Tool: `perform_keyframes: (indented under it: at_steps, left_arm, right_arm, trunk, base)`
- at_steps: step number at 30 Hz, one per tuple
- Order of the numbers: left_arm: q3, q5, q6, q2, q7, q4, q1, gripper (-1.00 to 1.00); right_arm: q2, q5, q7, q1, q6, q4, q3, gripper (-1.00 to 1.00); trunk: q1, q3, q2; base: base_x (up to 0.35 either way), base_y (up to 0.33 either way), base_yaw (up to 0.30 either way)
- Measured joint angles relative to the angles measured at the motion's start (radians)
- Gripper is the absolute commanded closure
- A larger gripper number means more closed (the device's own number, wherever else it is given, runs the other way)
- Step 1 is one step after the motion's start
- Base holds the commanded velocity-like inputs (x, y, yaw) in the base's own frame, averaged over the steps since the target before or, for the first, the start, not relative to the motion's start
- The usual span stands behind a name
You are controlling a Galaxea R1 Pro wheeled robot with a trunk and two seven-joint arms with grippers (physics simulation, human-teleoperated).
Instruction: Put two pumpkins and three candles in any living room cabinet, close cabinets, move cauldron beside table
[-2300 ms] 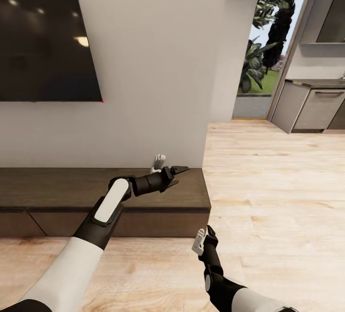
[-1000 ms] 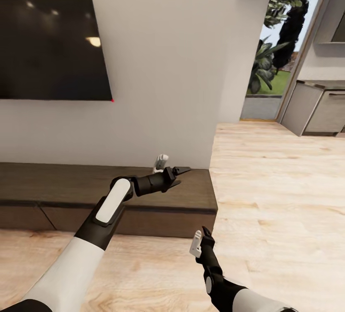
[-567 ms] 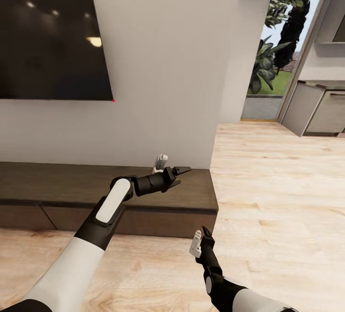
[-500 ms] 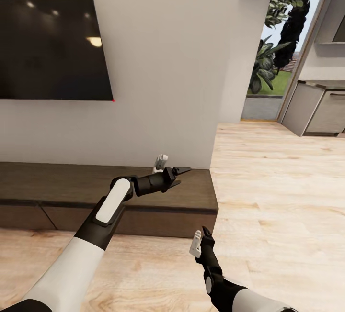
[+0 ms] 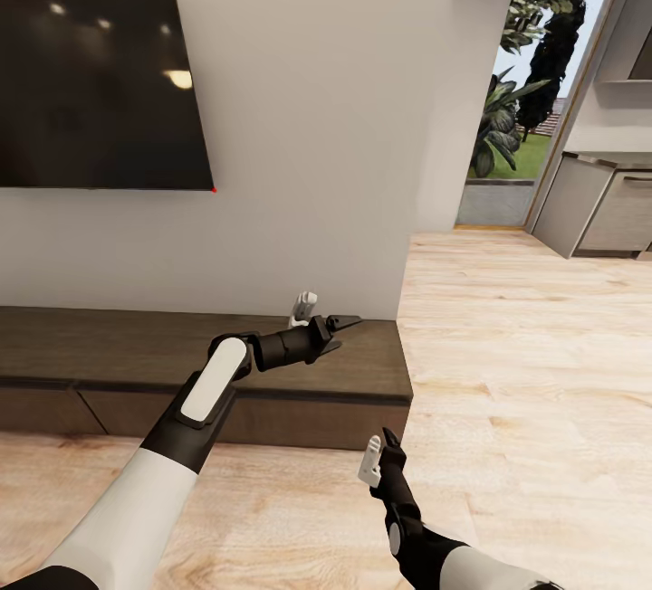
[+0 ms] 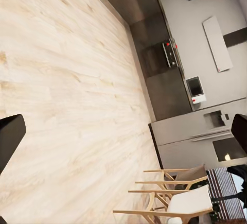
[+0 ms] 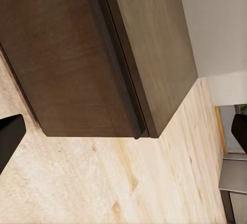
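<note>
The cabinet [image 5: 109, 350] is a long, low dark-brown console against the wall under the TV, and the drawer fronts I can see are shut. My left gripper [image 5: 328, 311] hangs open high in the air, overlapping the cabinet's right end in the head view, with nothing between its fingers. My right gripper [image 5: 378, 450] is open well above the floor in front of the cabinet's right corner. The right wrist view looks at the cabinet's front and top [image 7: 77, 54], with the right gripper [image 7: 123, 128] spread wide. The left gripper [image 6: 123, 131] is wide apart too. The pumpkins, candles and cauldron are out of view.
A black TV [image 5: 91, 92] hangs on the white wall. Light wooden floor [image 5: 525, 373] stretches right toward a glass door [image 5: 525, 92] and grey kitchen cupboards [image 5: 602, 210]. The left wrist view looks across the floor at kitchen units [image 6: 164, 64] and wooden chairs [image 6: 175, 203].
The camera turned slightly, so the whole picture shifted right compared with 2.3 s ago. Over the last second nothing has moved, and both arms hold their poses.
</note>
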State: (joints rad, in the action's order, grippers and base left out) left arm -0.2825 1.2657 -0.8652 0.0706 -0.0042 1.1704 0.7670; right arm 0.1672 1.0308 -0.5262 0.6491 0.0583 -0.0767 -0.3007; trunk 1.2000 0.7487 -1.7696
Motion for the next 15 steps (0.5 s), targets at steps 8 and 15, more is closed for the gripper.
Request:
perform_keyframes:
  at_steps: [8,15]
  left_arm:
    - [0.000,0.000,0.000,0.000,0.000,0.000,0.000,-1.00]
    - [-0.001,0.000,0.000,0.000,0.000,0.000,0.000,-1.00]
  right_arm:
    - [0.000,0.000,0.000,0.000,0.000,0.000,0.000,-1.00]
    - [0.000,0.000,0.000,0.000,0.000,0.000,0.000,-1.00]
  trunk:
    - [0.000,0.000,0.000]
    - [0.000,0.000,0.000]
  base:
    - [0.000,0.000,0.000]
    - [0.000,0.000,0.000]
